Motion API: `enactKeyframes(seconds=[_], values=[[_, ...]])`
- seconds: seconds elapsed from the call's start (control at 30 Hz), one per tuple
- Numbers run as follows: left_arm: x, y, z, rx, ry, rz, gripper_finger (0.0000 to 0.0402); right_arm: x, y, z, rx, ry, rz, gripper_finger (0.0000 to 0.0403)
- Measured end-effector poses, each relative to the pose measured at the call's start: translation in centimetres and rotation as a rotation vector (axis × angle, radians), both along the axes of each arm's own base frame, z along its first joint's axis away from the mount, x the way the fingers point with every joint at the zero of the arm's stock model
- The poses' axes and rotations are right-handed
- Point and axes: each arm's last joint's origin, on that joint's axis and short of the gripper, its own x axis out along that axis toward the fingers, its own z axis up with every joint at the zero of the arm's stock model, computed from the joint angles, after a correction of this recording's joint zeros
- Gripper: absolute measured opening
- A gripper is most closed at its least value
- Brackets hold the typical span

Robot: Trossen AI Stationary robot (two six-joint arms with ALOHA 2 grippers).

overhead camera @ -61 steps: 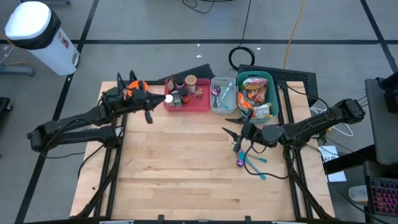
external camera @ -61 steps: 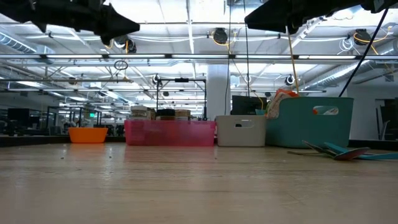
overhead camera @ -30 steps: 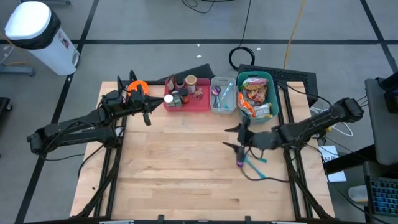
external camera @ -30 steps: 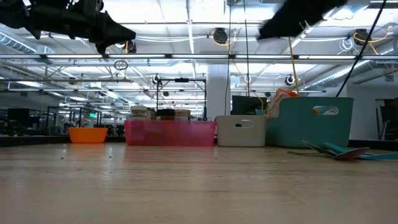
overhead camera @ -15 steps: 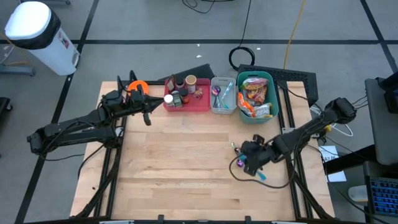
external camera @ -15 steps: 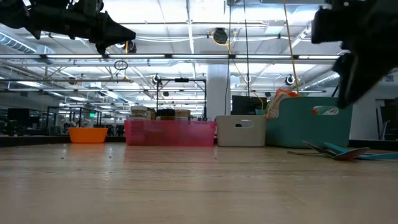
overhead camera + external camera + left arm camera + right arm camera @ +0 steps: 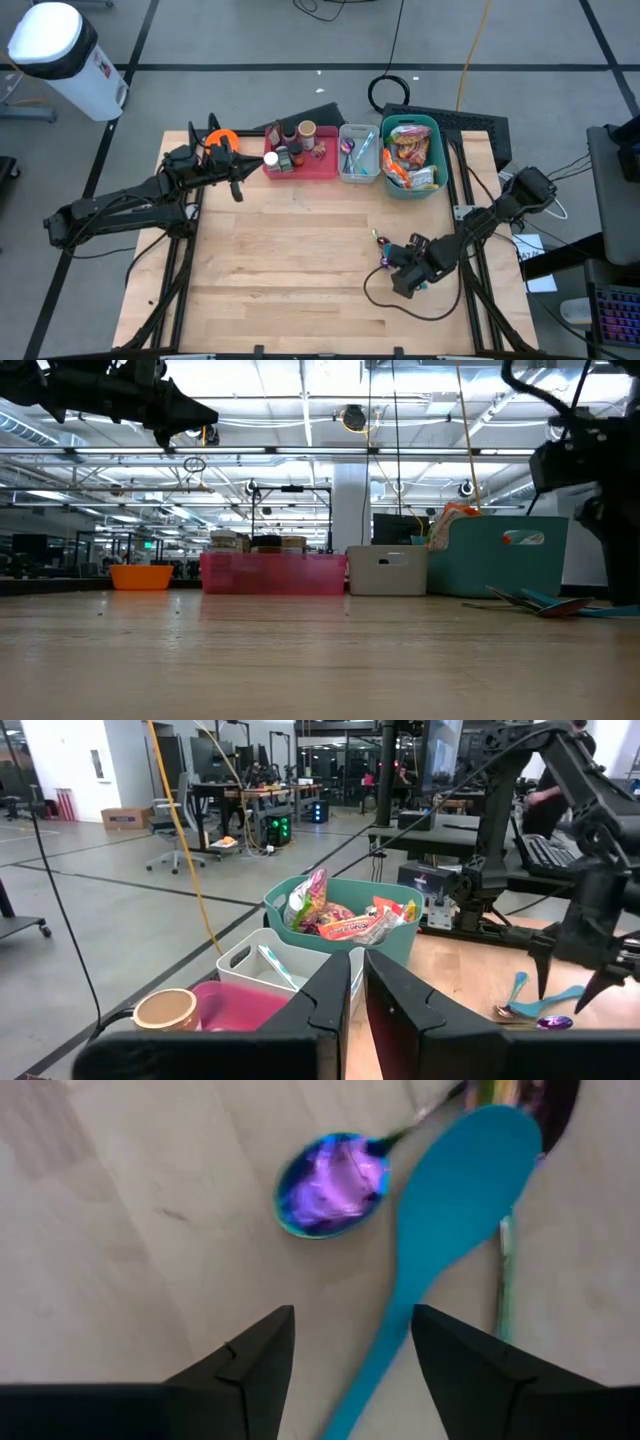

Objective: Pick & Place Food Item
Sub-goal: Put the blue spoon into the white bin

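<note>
Now lowered over the utensils on the wooden table (image 7: 280,270), the right claw (image 7: 352,1342) has swung from beside the teal bin (image 7: 432,186) to the near right part of the tabletop since two seconds ago, while the left claw (image 7: 356,1010) has stayed up near the orange bowl (image 7: 222,139). Its fingers stand apart with the blue spoon's handle between them; the purple spoon (image 7: 335,1185) lies just ahead of the tips and the blue spoon (image 7: 445,1210) runs beside it, both flat on the wood. The left claw's fingers are nearly together and hold nothing. Three bins sit in a row along the far edge: one pink tray (image 7: 320,165), one white bin (image 7: 357,178) of cutlery, and the teal bin, which holds the snack packets (image 7: 410,155). One tan cup (image 7: 165,1008) shows in the left wrist view, ahead of that claw. Only the right wrist view shows the spoon bowls clearly; from above, the arm covers most of them. The low view shows the bins side-on and the spoons (image 7: 545,602) at right.
</note>
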Motion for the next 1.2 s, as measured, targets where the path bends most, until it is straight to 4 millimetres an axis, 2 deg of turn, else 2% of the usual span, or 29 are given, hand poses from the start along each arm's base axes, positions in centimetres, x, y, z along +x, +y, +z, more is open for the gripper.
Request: enactKeyframes(seconds=[0.4,0.63,0.97,1.2], values=[[0.0,0.0,0.0,-0.004,-0.001,-0.001,0.0042,-1.9,-1.2,-2.9,0.038,0.016,-0.042,0.0161],[0.0,0.0,0.0,-0.004,-0.001,-0.001,0.0042,-2.9,-1.9,-3.9,0.018,0.055,-0.067,0.0105],[0.0,0.0,0.0,-0.004,-0.001,-0.001,0.0042,-3.2,-2.1,-4.2,0.01,0.066,-0.092,0.002],[0.0,0.0,0.0,-0.003,-0.001,0.0,0.0042,-2.7,-1.8,-3.6,0.029,0.054,-0.082,0.0013]])
